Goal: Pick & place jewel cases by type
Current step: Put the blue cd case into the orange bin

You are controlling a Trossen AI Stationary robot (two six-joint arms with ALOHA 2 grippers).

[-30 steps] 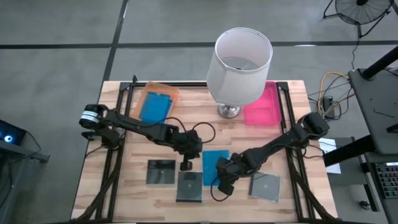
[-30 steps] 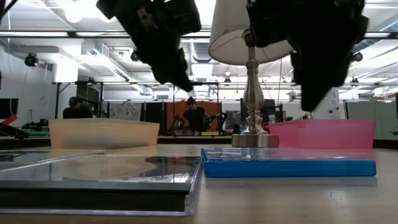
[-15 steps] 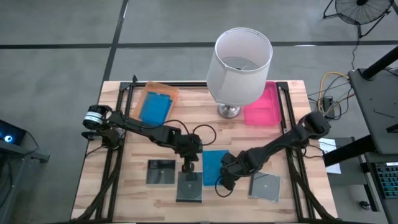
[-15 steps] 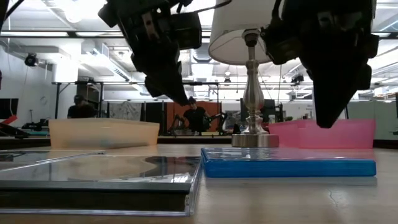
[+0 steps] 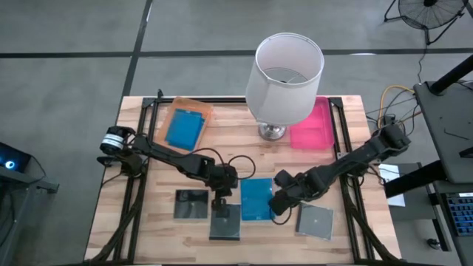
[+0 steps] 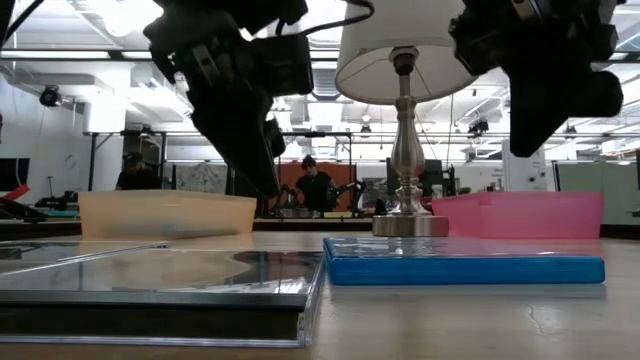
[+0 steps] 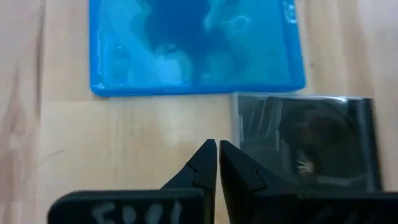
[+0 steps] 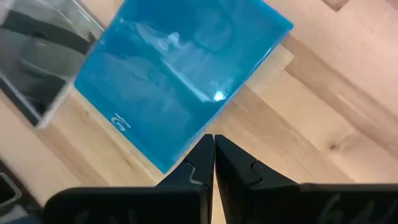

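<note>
Just ahead of the closed fingers of the right gripper (image 8: 213, 146) lies the blue jewel case on the table (image 8: 180, 78), a flat rectangle of glossy translucent plastic with a small white logo near one edge, too small to read. The jaws are pressed together and hold nothing. In the high view this gripper (image 5: 279, 213) is at the right edge of that case (image 5: 256, 199), and a dark grey square case (image 5: 315, 220) lies just beyond it on the other side.

The left gripper (image 7: 217, 152) also has its jaws shut and empty. Its tips are over bare wood, with the blue case (image 7: 196, 43) ahead of them and a second grey case (image 7: 305, 140), clear and shiny, ahead and to one side. White handwriting on the finger base is cut off and I cannot read it. From above, this gripper (image 5: 220, 208) hangs over the upper edge of that case (image 5: 225, 223). A third grey case (image 5: 191, 205) lies to the left of it.

Farther away, another blue case (image 5: 184, 128) rests inside the translucent orange tray (image 5: 194, 106). The pink tray (image 5: 312, 130) stands beside a lamp (image 5: 287, 70) with white shade and metal foot. The wooden table (image 5: 140, 214) is of light planks.
</note>
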